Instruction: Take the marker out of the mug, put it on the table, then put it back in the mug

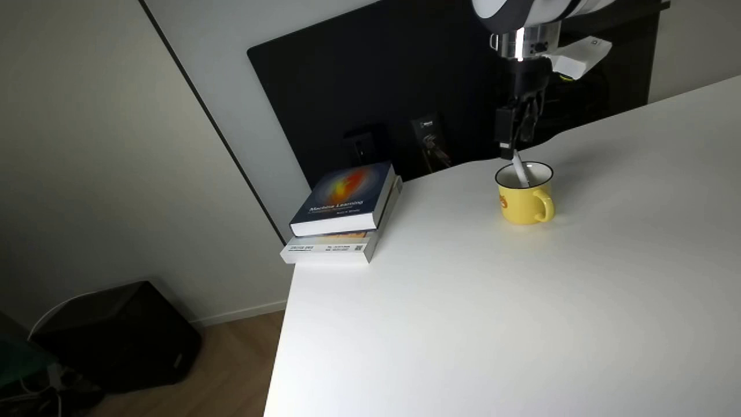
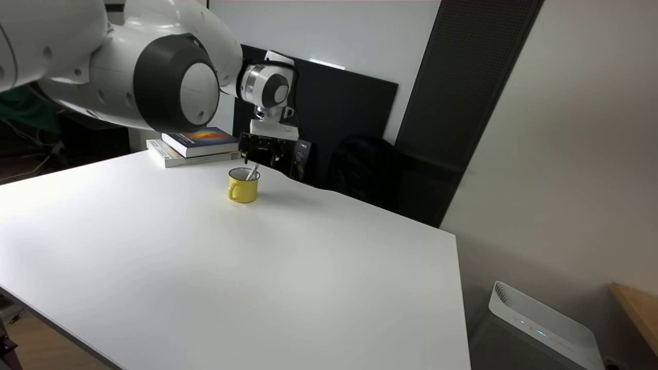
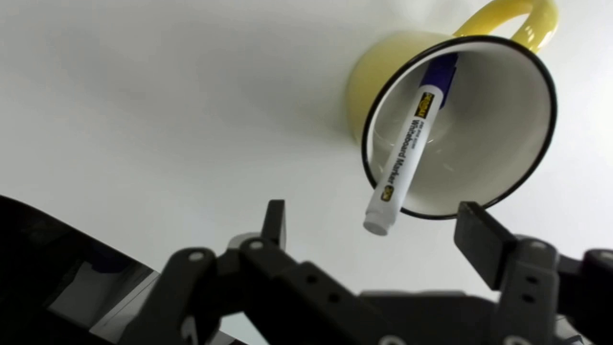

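Note:
The yellow mug stands upright on the white table, close to its back edge; an exterior view also shows the mug. Inside leans the white marker, its purple cap down in the mug and its plain white end sticking out over the black rim. My gripper is open, with one finger on each side of that white end, and neither finger touches it. Seen from outside, the gripper points down just above the mug, around the level of the marker's top.
Two stacked books lie at the table's corner, to the side of the mug. A black panel stands behind the back edge, with dark items near it. A white appliance stands on the floor beyond the table.

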